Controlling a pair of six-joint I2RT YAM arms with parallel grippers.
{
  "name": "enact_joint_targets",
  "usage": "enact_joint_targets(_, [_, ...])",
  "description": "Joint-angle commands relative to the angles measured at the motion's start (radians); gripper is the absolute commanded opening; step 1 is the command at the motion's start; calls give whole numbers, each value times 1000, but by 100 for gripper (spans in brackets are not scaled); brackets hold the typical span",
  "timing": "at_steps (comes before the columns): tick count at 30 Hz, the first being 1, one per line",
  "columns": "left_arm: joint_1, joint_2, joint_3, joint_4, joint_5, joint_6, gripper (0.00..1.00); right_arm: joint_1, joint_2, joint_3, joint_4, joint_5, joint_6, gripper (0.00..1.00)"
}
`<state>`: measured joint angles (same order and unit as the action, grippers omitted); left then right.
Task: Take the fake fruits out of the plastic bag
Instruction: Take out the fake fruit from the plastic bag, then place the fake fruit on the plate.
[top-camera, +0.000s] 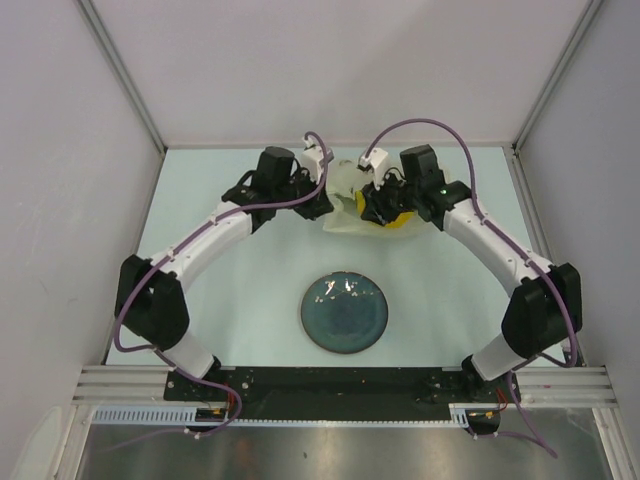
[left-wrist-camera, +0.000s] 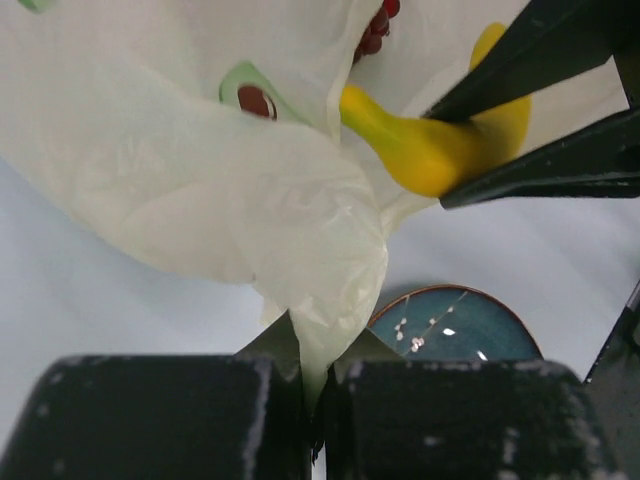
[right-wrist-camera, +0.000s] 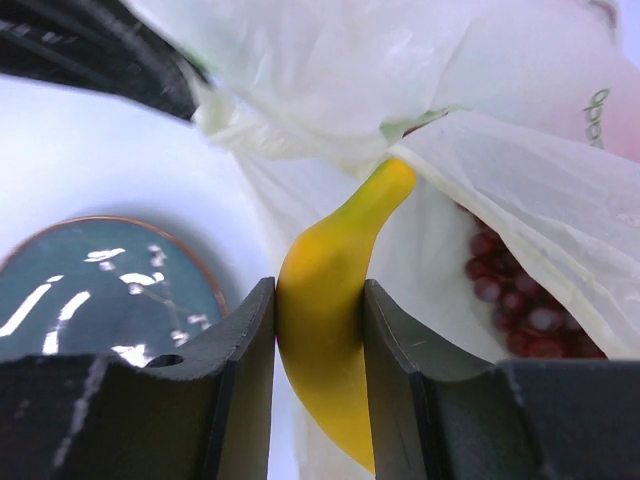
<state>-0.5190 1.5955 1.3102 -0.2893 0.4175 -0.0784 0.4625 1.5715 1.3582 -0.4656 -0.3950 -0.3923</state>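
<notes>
Well, start at your left claw (left-wrist-camera: 312, 400). Its jaws are pressed fully together on a gathered fold of the plastic bag (left-wrist-camera: 200, 180), and the film bunches out of the pinch and spreads away above and ahead of the claw. Treat that bag as thin, limp and almost weightless. The film looks slick, so a bunched fold near the edge will likely hold better than a single flat layer.

Move across to your right claw (right-wrist-camera: 320, 330). Its jaws stand partway apart and are closed on the banana (right-wrist-camera: 325, 290), one pad against each side of its thick middle. The slim stem end points away from the claw and reaches the bag's edge; you cannot tell whether that tip is free of the film. Expect the banana to be stiff, light and smooth. Its curve could let it twist in a loose grip, so the fat middle is the right place to hold it.

Just right of that claw, the grape bunch (right-wrist-camera: 520, 290) sits inside the bag under the film. The plate (right-wrist-camera: 90, 290) lies below the claw to its left.
</notes>
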Motion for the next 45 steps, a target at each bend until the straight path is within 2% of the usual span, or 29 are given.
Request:
enact_joint_targets(1, [-4, 58, 168, -117, 35, 190, 0, -30, -76, 5, -42, -194, 107, 6])
enact_joint_targets(5, [-1, 95, 181, -117, -2, 161, 0, -27, -189, -7, -5, -292, 154, 5])
enact_joint_targets(8, [-9, 64, 144, -87, 33, 152, 0, -7, -276, -7, 27, -311, 182, 3])
enact_joint_targets(14, [-6, -3, 44, -8, 7, 17, 0, 217, -390, -7, -83, -242, 161, 0])
enact_joint_targets(19, [8, -66, -11, 32, 21, -7, 0, 450, -344, -10, -270, -193, 228, 0])
enact_joint_targets(21, [16, -83, -8, 35, 26, -14, 0, 481, -338, -51, -259, -185, 225, 0])
enact_joint_targets(28, [17, -155, -49, 16, 40, 40, 0, 588, -312, -198, -268, -50, -28, 0])
enact_joint_targets(32, [17, -201, -94, 16, 52, 31, 0, 694, -335, -307, -286, 16, -242, 0])
enact_joint_targets(36, [17, -244, -152, 52, 66, 11, 1, 749, -341, -415, -303, 94, -380, 0])
enact_joint_targets(45, [17, -298, -181, 61, 70, 14, 2, 766, -300, -449, -329, 159, -500, 0])
